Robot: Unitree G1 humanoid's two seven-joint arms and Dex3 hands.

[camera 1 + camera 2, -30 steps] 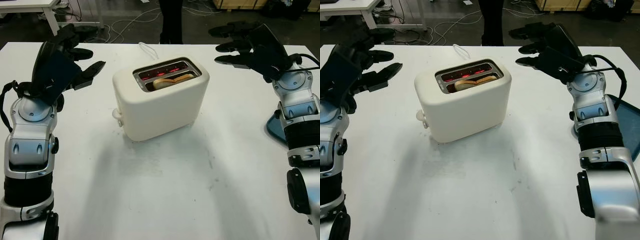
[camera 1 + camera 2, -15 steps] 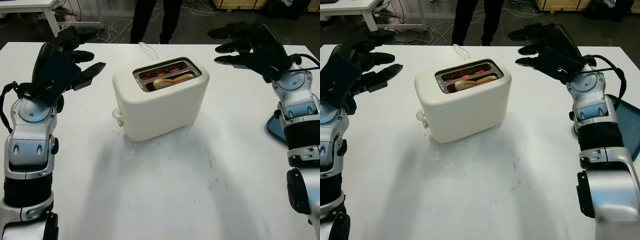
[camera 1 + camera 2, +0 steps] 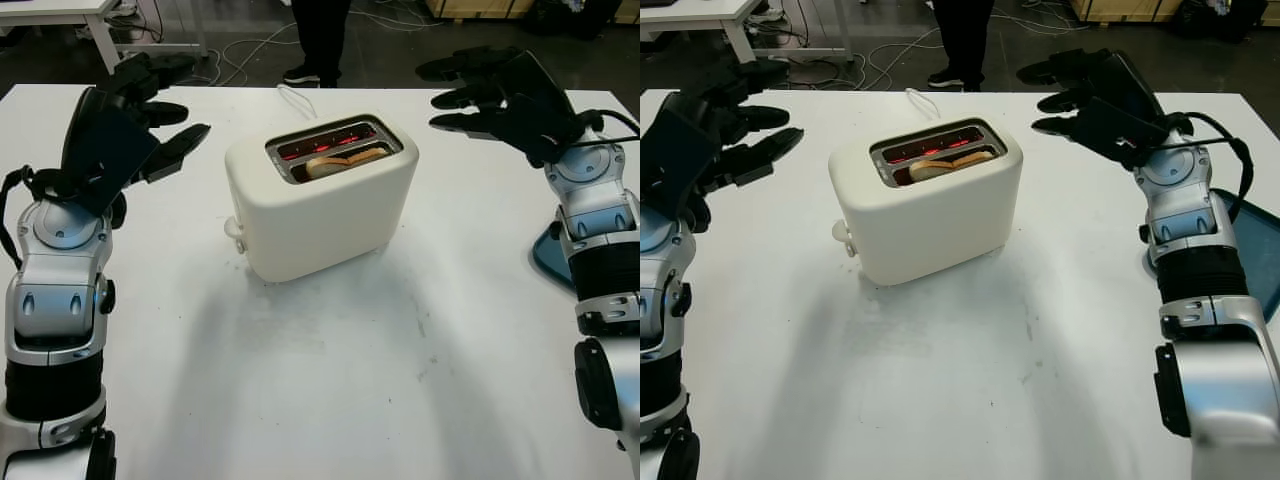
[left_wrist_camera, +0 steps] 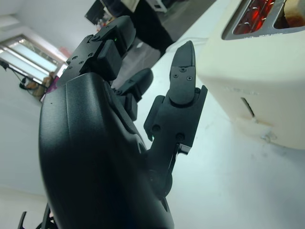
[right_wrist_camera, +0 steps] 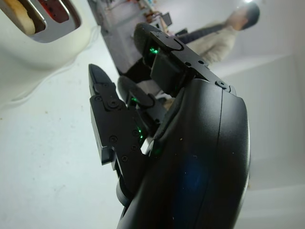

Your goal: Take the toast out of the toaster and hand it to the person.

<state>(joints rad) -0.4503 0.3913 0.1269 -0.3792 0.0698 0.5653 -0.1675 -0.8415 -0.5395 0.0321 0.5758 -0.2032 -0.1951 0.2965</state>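
Toast (image 3: pixel 345 160) in toaster (image 3: pixel 320 210) slot | left hand (image 3: pixel 125 125) open, holding nothing | right hand (image 3: pixel 500 90) open, holding nothing

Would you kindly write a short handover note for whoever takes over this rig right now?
Left robot hand: open, raised above the table to the toaster's left, holding nothing.
Right robot hand: open, raised to the toaster's right, holding nothing.
Toaster: mid-table, elements glowing red in the far slot. Toast sits in the near slot, top edge showing.
Person: standing beyond the table's far edge.
Done: nothing yet; toast untouched.
Left: grasp the toast, lift it out, hand it to the person.
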